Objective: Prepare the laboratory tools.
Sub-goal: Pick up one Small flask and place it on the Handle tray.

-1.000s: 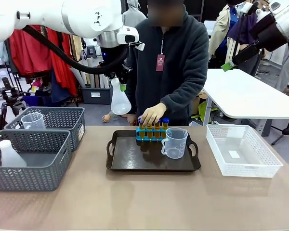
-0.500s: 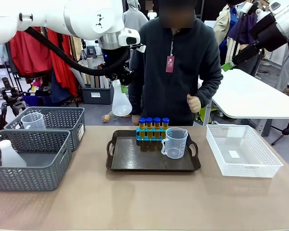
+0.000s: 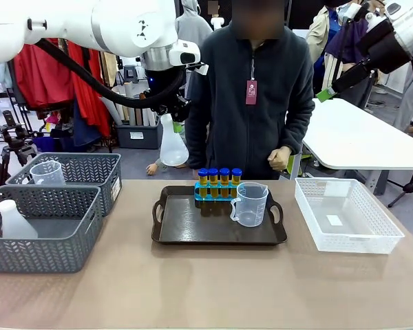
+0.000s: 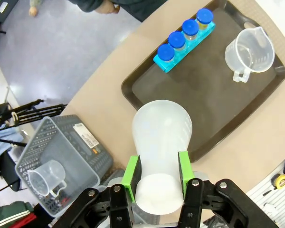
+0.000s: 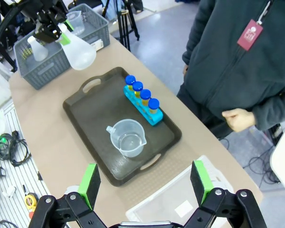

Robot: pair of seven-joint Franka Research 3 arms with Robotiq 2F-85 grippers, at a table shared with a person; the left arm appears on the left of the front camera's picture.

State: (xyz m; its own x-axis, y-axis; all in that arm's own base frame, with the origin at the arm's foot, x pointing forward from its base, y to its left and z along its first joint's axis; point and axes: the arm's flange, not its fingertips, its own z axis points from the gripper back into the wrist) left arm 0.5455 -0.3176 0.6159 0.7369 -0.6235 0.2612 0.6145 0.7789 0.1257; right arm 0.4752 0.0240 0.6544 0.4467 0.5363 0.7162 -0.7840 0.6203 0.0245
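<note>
My left gripper is shut on the neck of a translucent white conical flask. The flask hangs in the air above the far left corner of the dark tray. On the tray, several amber tubes with blue caps stand in a blue rack along the far edge. A clear handled beaker stands beside them. My right gripper is open and raised high at the right, holding nothing.
Two grey mesh baskets stand at the left, one with a beaker, the nearer with a white flask. A white lattice basket sits right of the tray. A person's hand hangs beyond the far edge.
The person's hand has left the tubes and drawn back to their side. My left gripper with the flask has barely shifted.
</note>
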